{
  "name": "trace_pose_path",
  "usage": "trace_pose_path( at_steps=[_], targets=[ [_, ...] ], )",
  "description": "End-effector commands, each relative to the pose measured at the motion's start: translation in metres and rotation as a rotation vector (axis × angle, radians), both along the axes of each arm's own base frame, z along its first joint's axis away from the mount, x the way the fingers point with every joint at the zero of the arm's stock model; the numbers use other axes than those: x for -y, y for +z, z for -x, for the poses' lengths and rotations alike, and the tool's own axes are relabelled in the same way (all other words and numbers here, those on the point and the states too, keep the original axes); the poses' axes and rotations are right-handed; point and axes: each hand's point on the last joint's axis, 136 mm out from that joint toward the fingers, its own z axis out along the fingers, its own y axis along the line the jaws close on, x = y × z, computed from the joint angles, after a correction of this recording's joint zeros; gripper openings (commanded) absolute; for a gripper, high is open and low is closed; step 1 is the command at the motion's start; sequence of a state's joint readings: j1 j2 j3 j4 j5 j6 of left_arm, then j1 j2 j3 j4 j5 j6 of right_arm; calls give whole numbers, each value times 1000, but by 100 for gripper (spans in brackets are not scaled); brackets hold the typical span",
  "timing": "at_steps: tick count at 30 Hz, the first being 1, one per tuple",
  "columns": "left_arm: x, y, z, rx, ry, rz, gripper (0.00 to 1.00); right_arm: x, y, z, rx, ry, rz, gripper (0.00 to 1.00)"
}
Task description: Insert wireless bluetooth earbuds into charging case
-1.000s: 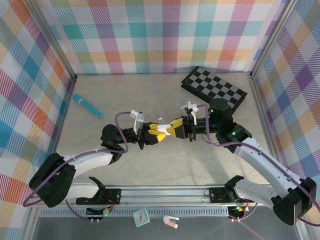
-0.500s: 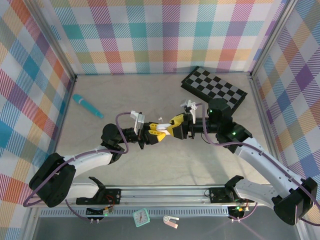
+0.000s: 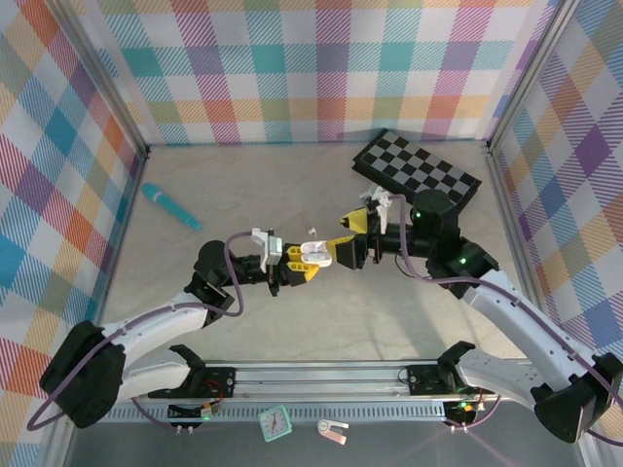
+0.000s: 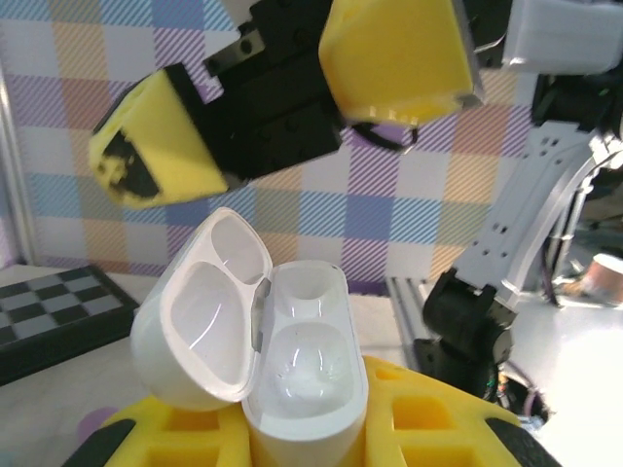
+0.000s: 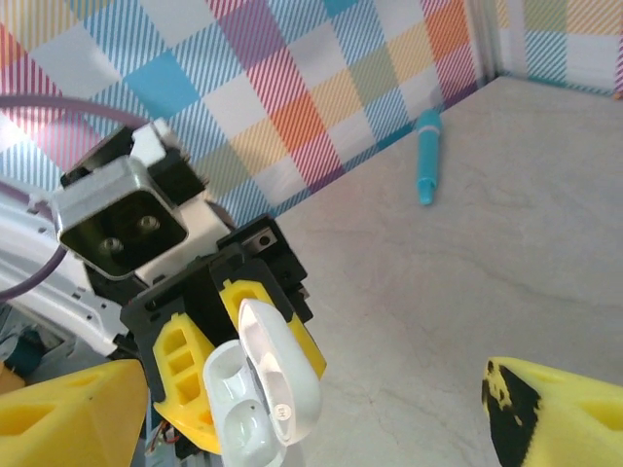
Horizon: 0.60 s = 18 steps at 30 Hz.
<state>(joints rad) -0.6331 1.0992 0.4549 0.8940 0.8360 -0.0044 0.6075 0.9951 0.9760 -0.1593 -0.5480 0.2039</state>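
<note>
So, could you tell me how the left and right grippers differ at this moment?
The left gripper is shut, the right gripper wide open. The left gripper holds the lid-open charging case, the right gripper holds nothing. Both have yellow fingers and face each other.

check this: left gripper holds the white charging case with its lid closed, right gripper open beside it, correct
Not quite: the lid is open, not closed, as the left wrist view shows. The rest stands: the left gripper holds the white charging case, and the right gripper is open beside it.
</note>
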Motion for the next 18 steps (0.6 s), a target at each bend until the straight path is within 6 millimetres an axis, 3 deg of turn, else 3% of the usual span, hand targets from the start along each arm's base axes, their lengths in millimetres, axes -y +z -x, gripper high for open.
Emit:
trace_pose_path(
  at_steps=[1, 5, 9, 13, 18],
  targets=[
    [-6, -17, -3, 63, 67, -90, 16, 20, 2, -18, -35, -159, -31, 89],
    [-14, -17, 0, 84, 109, -115, 16, 50, -29, -53, -210, -384, -57, 86],
    [-18, -16, 5, 90, 108, -131, 16, 72, -81, -78, -420, -535, -19, 82],
    [-18, -13, 8, 86, 96, -129, 15, 71, -131, -91, -570, -568, 125, 81],
    [-19, -11, 10, 88, 93, -124, 15, 60, -173, -108, -709, -562, 230, 77]
  ],
)
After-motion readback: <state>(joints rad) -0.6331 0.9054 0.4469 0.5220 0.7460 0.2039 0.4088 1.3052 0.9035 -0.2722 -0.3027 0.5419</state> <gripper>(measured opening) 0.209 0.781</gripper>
